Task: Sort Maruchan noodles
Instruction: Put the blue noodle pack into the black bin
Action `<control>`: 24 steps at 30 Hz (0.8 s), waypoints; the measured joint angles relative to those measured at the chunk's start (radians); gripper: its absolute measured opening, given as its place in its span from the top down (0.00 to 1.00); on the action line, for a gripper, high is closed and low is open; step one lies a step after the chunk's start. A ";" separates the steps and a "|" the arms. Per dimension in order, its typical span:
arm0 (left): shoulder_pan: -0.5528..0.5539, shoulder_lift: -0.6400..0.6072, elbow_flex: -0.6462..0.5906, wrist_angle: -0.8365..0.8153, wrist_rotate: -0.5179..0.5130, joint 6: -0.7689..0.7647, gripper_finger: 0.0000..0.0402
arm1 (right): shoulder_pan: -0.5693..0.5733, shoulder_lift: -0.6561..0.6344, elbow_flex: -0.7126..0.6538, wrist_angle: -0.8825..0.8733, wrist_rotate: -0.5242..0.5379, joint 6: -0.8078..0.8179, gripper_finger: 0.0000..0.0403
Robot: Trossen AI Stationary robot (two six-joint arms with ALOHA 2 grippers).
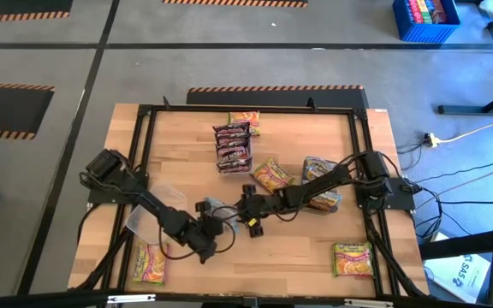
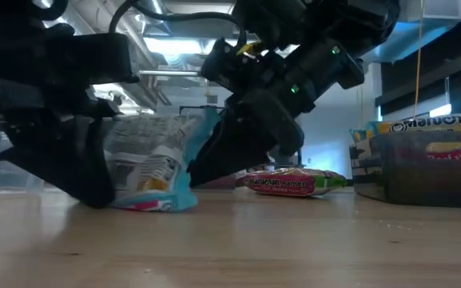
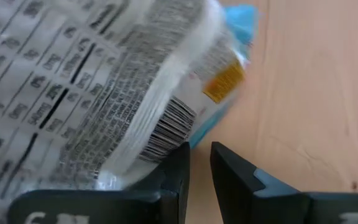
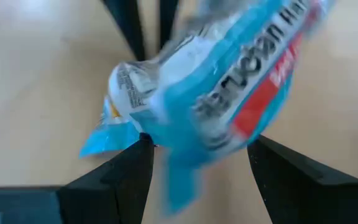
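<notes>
Right wrist view: your right gripper (image 4: 197,165) has its fingers spread wide on either side of a light blue packet (image 4: 229,87), which sits between them with the printed front toward this camera. One edge of the packet touches a finger (image 4: 126,171); whether the other finger presses it you cannot tell.

Left wrist view shows your left gripper (image 3: 199,165) with its fingers nearly together, only a thin gap between them, just beside the barcode edge of the same packet's white back. A pinch on that edge cannot be confirmed.

Low view puts the packet (image 2: 154,164) standing tilted on the table (image 2: 230,240), between the two grippers.

High view places both grippers near the front middle of the table, meeting at the packet. Beyond them you have a maroon stack (image 1: 233,145) toward the back, a yellow-green packet (image 1: 245,120) behind it, a loose packet and a bin of packets (image 1: 271,174) near the right arm, one yellow packet (image 1: 353,258) at the front right and another (image 1: 149,263) at the front left.
</notes>
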 joint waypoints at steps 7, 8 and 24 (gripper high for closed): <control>0.012 0.004 -0.002 0.024 -0.030 0.003 0.85 | 0.001 0.000 0.000 0.020 -0.131 0.099 0.40; 0.014 0.004 -0.003 0.028 -0.034 0.004 0.85 | 0.001 0.000 0.000 0.025 -0.140 0.114 0.40; 0.039 0.008 -0.008 0.132 -0.080 0.106 0.85 | 0.002 -0.001 0.000 0.142 -0.172 0.347 0.40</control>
